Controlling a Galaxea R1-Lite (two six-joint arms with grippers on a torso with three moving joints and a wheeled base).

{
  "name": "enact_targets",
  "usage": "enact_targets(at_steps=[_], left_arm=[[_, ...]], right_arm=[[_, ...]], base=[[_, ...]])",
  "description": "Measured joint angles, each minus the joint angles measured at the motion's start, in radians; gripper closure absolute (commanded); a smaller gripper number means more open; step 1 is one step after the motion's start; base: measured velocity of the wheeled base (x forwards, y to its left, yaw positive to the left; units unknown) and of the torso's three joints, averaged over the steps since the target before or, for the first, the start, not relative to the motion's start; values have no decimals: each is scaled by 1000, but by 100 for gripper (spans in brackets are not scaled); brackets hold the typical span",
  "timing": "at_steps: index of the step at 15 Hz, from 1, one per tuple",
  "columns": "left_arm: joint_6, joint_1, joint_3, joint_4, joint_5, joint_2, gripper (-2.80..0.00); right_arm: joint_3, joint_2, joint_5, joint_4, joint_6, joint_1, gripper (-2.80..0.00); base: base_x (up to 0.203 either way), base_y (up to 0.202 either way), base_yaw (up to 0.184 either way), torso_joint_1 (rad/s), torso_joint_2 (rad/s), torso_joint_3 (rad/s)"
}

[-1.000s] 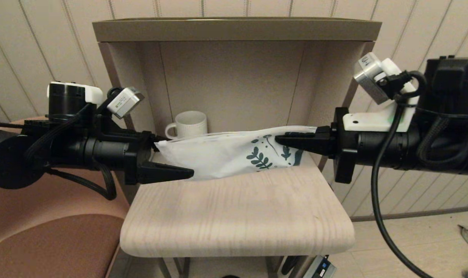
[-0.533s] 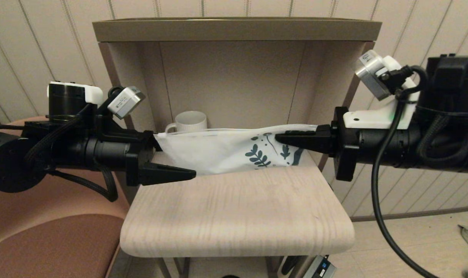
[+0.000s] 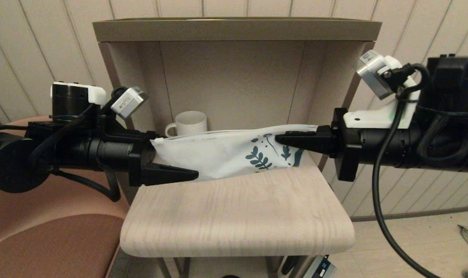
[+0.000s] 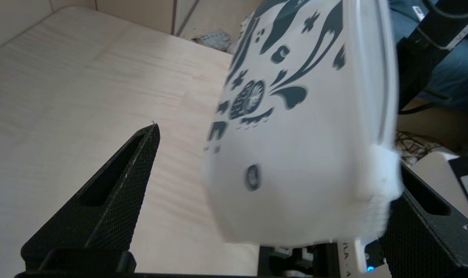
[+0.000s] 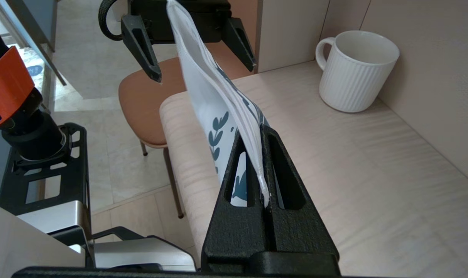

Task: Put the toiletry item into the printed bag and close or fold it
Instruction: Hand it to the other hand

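Observation:
The printed bag (image 3: 222, 154) hangs on edge above the pale wooden table (image 3: 237, 220), stretched between my two arms. My right gripper (image 3: 277, 139) is shut on the top edge of its leaf-printed end; in the right wrist view the right gripper (image 5: 254, 135) pinches the bag (image 5: 210, 88) and its seam runs down between the fingers. My left gripper (image 3: 179, 160) is open around the plain end. In the left wrist view the bag (image 4: 295, 162) lies between the spread fingers (image 4: 110, 193), close to the right-hand one. The toiletry item is not in view.
A white ribbed mug (image 3: 189, 122) stands at the back of the alcove behind the bag, also visible as the mug (image 5: 355, 71). Alcove walls (image 3: 234, 81) close in the back and both sides. A brown chair seat (image 3: 44, 239) sits left of the table.
My left gripper has edged slightly to the right, and the bag's plain corner now sits a little deeper between its fingers. The right gripper has kept its hold in place.

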Motion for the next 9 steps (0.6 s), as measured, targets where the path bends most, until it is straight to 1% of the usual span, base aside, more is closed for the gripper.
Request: enact_targets(at_steps=[1, 2, 5, 9], left_arm=[[-10, -4, 0, -11, 0, 1, -136], [-20, -5, 7, -22, 1, 0, 0], [-66, -13, 11, -35, 0, -5, 0], [-75, -15, 14, -49, -2, -7, 0]], right_arm=[[0, 0, 0, 0, 0, 0, 0], [0, 0, 0, 0, 0, 0, 0], [1, 0, 0, 0, -1, 0, 0], [4, -2, 1, 0, -4, 1, 0]], base=[[0, 0, 0, 0, 0, 0], [0, 0, 0, 0, 0, 0], [0, 0, 0, 0, 0, 0], [0, 0, 0, 0, 0, 0]])
